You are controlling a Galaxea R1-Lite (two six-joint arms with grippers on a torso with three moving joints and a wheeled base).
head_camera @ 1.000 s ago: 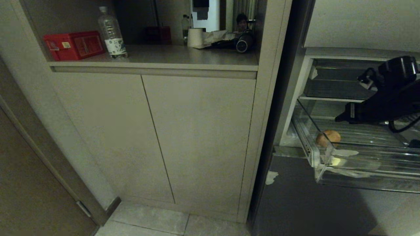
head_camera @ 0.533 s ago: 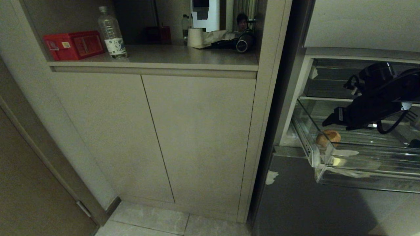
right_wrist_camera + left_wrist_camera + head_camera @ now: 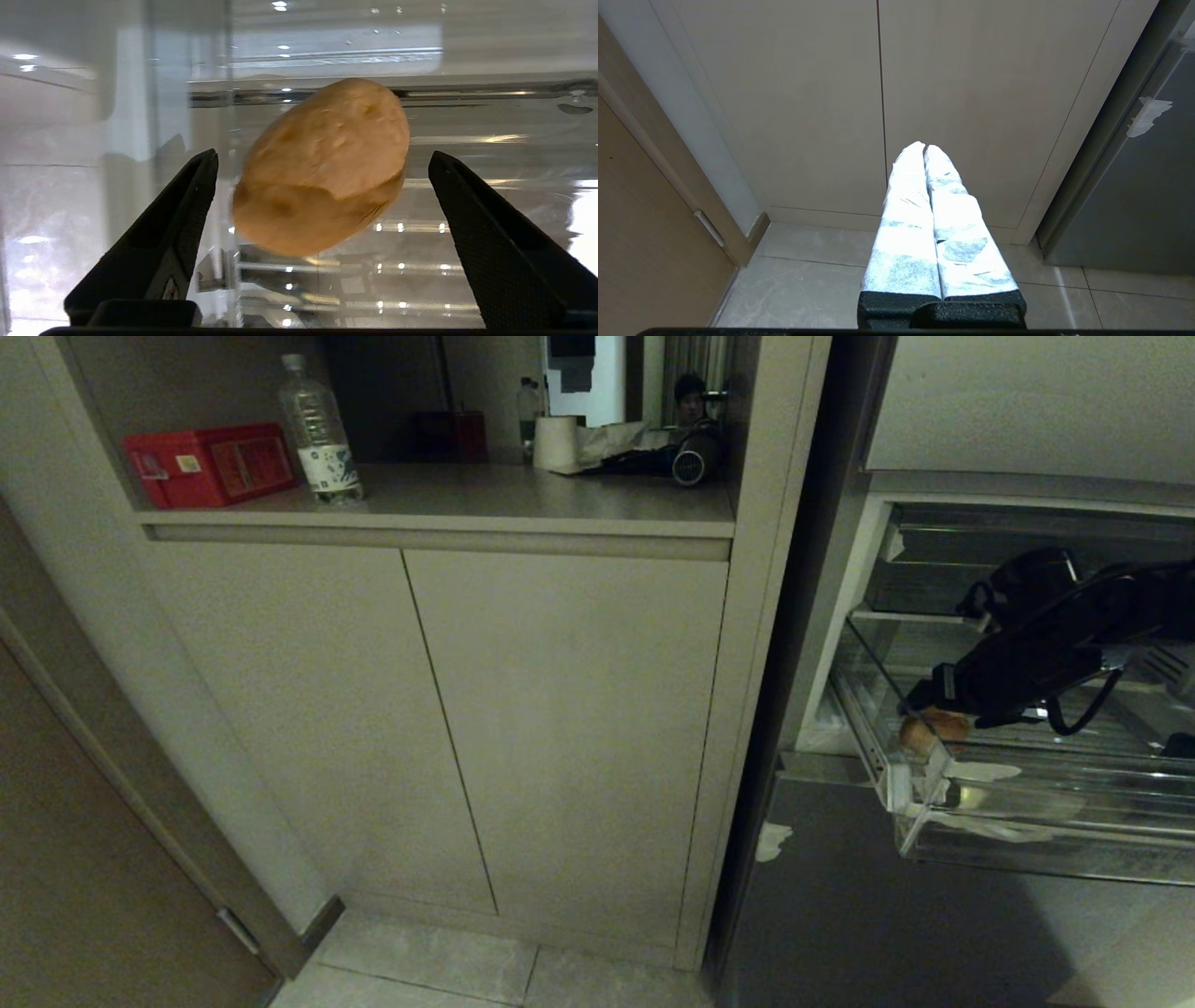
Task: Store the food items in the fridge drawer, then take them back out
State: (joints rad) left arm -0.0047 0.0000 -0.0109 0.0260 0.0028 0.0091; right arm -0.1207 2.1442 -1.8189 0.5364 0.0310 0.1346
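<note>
Right hand (image 3: 322,186): black fingers spread wide, holding nothing, straddling the tan, rounded, dimpled potato-like lump (image 3: 322,165). Lump lay inside the clear ribbed plastic fridge drawer (image 3: 1027,845), near its taped front corner. Advice: seat both fingers beside the lump's widest part before closing. Left hand (image 3: 924,149): parked, fingers together, away from drawer.

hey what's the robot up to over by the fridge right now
The robot's right hand is reaching into the pulled-out clear fridge drawer, its fingers spread wide on either side of a tan potato that sits near the drawer's front corner. Nothing is gripped yet. The left hand is shut and idle, held nearly level in front of the cabinet doors.
</note>
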